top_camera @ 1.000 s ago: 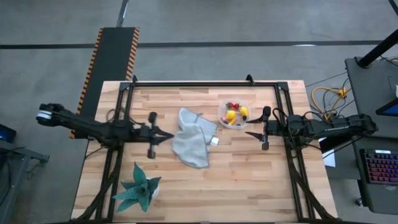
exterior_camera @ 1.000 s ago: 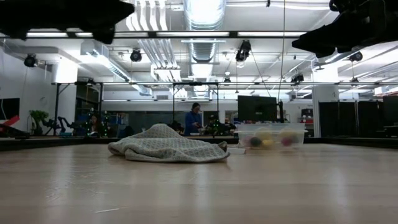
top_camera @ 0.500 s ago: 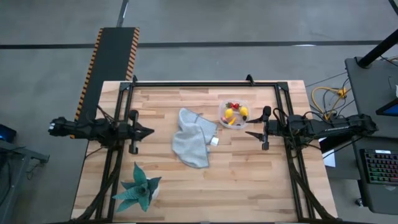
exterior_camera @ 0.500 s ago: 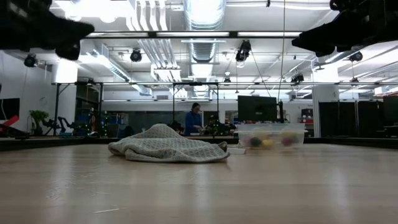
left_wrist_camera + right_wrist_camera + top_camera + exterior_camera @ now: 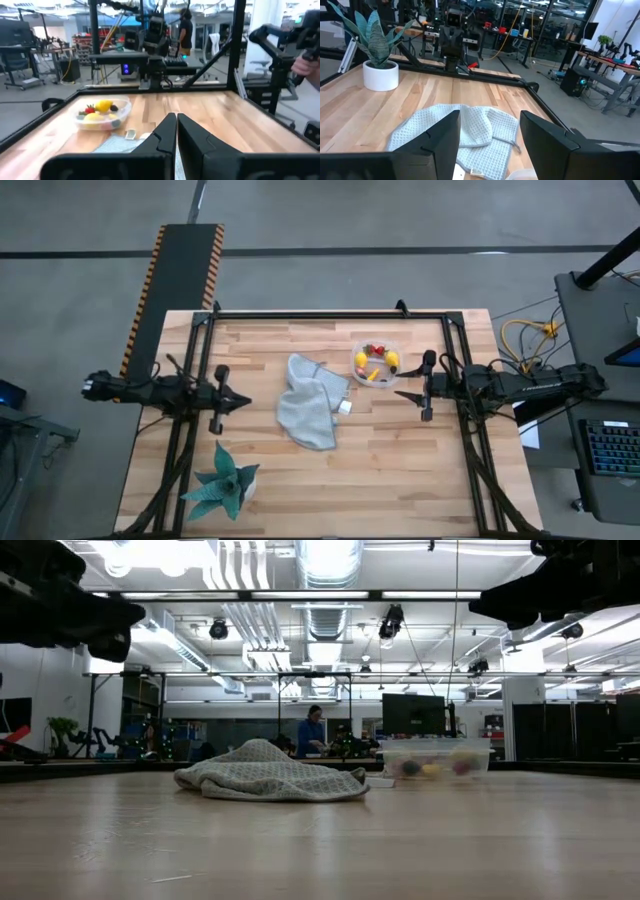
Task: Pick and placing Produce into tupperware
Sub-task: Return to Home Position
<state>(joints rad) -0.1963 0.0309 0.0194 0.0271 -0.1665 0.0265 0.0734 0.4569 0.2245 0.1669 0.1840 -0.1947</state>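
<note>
The clear tupperware (image 5: 375, 364) stands on its base on the table near the far right. Inside it lie the produce: two yellow lemons (image 5: 392, 360), a yellow-orange stick (image 5: 373, 375) and two red strawberries (image 5: 376, 349). The left wrist view shows the tupperware (image 5: 102, 113) too, and so does the low view (image 5: 435, 758). My left gripper (image 5: 247, 400) hovers shut over the table's left part, far from the tupperware. My right gripper (image 5: 398, 394) hovers open just near-right of the tupperware. Its fingers (image 5: 440, 135) stand partly apart, pointing over the cloth.
A crumpled grey-blue cloth (image 5: 312, 402) lies in the middle of the table, with a small white cube (image 5: 345, 407) at its right edge. A teal spiky plant in a white pot (image 5: 222, 485) stands at the near left. Black frame rails (image 5: 330, 313) border the table.
My left arm has drawn back toward the table's left edge, away from the cloth, and has sunk a little in the low view. Its fingers have stayed shut. The right arm, the cloth and the tupperware have kept still.
</note>
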